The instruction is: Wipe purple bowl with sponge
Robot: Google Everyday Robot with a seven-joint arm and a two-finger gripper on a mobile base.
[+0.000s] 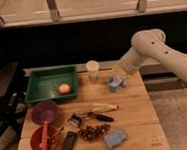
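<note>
Wooden table [136,110] rear: gripper [116,82] spread wide nr cup [92,68].

Dim room, lit wooden table [136,110], tool [116,82] bright over its far edge, soft blur throughout

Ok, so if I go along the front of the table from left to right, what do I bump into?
Red bowl → black box → grapes → sponge. The pincer is farther back on the right, just above a blue-grey lump.
</note>
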